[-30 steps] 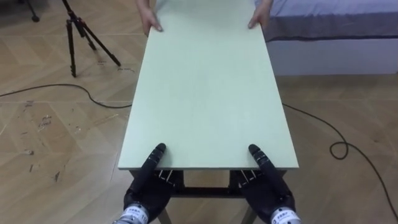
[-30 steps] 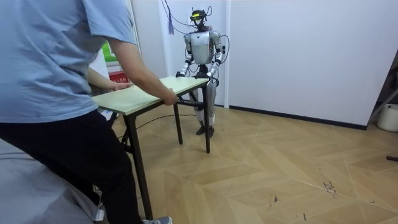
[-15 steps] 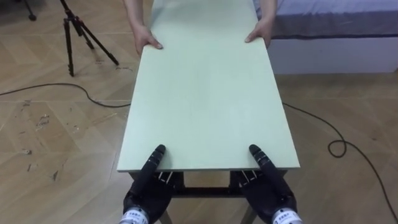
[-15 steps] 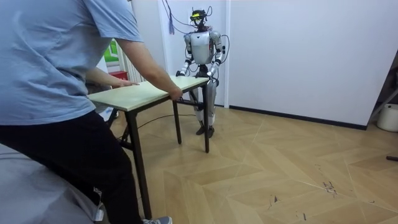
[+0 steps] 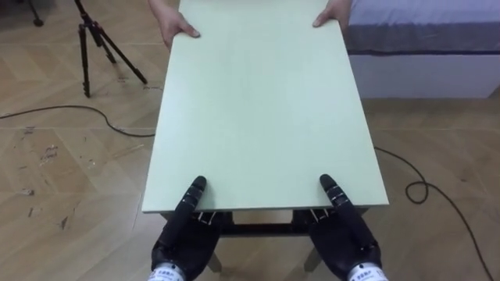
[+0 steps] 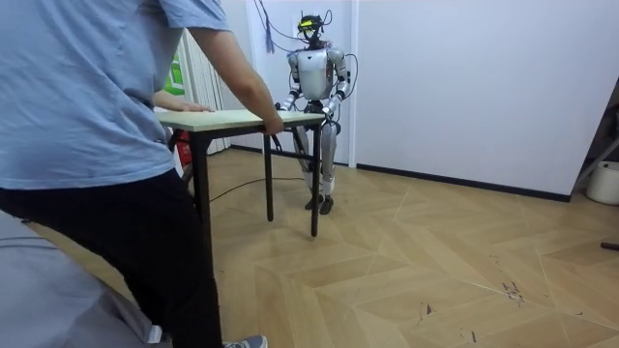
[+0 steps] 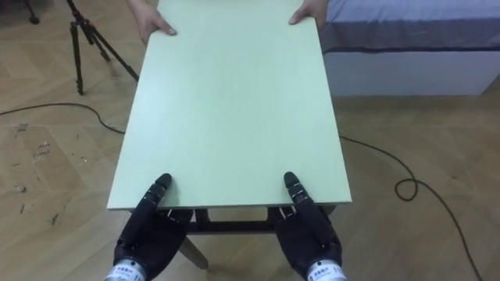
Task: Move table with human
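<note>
Table, long axis pointing straight away from robot, toward person

A black tripod stands on the wooden floor, with a bed at far right.

You reach forward and low: left hand and right hand level with each other, well apart, palms facing up.

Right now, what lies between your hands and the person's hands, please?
Only bare tabletop, in both eye views, between my left hand, right hand and the person's hands.
</note>
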`<state>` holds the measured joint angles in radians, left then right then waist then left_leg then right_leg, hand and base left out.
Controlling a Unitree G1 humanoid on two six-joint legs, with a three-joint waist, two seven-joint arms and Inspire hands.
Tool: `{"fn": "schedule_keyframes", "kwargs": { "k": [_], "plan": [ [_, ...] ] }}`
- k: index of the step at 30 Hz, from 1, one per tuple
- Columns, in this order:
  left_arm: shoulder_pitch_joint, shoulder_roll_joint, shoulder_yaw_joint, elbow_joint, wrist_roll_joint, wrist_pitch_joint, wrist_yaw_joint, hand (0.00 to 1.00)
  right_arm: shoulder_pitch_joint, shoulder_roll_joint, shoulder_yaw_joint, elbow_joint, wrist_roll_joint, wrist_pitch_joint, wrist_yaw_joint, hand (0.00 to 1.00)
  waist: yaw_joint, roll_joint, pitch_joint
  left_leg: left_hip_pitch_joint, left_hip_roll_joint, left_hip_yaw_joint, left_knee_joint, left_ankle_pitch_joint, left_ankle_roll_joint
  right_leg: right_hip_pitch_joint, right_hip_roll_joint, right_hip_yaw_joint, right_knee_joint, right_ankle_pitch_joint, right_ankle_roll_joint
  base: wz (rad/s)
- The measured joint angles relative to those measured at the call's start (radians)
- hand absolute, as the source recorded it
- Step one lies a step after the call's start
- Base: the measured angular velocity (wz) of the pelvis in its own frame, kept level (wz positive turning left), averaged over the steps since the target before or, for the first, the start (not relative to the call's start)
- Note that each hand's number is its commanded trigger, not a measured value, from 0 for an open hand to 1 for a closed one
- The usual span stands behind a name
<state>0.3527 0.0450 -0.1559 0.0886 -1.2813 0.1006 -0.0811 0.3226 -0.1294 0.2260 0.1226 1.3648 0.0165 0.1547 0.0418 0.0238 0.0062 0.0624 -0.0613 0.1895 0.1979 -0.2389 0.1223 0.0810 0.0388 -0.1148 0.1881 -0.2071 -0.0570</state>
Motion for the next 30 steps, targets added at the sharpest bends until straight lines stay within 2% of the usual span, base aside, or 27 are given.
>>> {"fn": "schedule_keyframes", "kwargs": {
  "k": [10, 16, 18, 22, 30],
  "plan": [
    [0.018, 0.013, -0.008, -0.046, 0.022, -0.001, 0.000, 1.00, 0.035, -0.003, 0.007, -0.033, 0.007, -0.015, 0.003, 1.00, 0.020, -0.003, 0.0016, -0.020, 0.000, 0.000, 0.005, 0.000, 0.000, -0.013, -0.001, 0.002, 0.000, 0.000, 0.000, 0.00],
    [0.039, 0.014, -0.008, -0.059, 0.042, -0.023, -0.002, 1.00, 0.054, 0.004, 0.018, -0.041, 0.006, -0.015, 0.004, 1.00, 0.017, -0.009, 0.0055, -0.021, 0.000, -0.001, 0.001, 0.000, 0.000, -0.015, -0.001, 0.000, -0.001, 0.000, 0.000, 0.00],
    [0.051, 0.013, -0.008, -0.075, 0.048, -0.029, -0.002, 1.00, 0.055, 0.005, 0.021, -0.042, 0.006, -0.015, 0.012, 1.00, 0.014, -0.020, 0.0017, -0.035, 0.000, -0.002, 0.004, 0.000, 0.000, -0.028, -0.001, -0.001, 0.000, 0.000, 0.000, 0.00],
    [0.053, 0.013, -0.008, -0.079, 0.049, -0.032, -0.002, 1.00, 0.061, 0.006, 0.025, -0.053, 0.009, -0.015, 0.012, 1.00, 0.014, -0.031, -0.0009, -0.041, 0.000, -0.007, 0.009, 0.000, 0.000, -0.028, -0.001, -0.009, -0.001, 0.000, 0.000, 0.04],
    [0.070, 0.011, -0.020, -0.080, 0.046, -0.036, -0.002, 1.00, 0.078, -0.003, 0.028, -0.056, 0.018, -0.017, 0.021, 1.00, 0.017, -0.032, 0.0020, -0.066, 0.000, -0.019, 0.045, 0.000, 0.000, -0.032, -0.004, -0.024, 0.001, 0.001, -0.001, 0.05]
  ]
}}
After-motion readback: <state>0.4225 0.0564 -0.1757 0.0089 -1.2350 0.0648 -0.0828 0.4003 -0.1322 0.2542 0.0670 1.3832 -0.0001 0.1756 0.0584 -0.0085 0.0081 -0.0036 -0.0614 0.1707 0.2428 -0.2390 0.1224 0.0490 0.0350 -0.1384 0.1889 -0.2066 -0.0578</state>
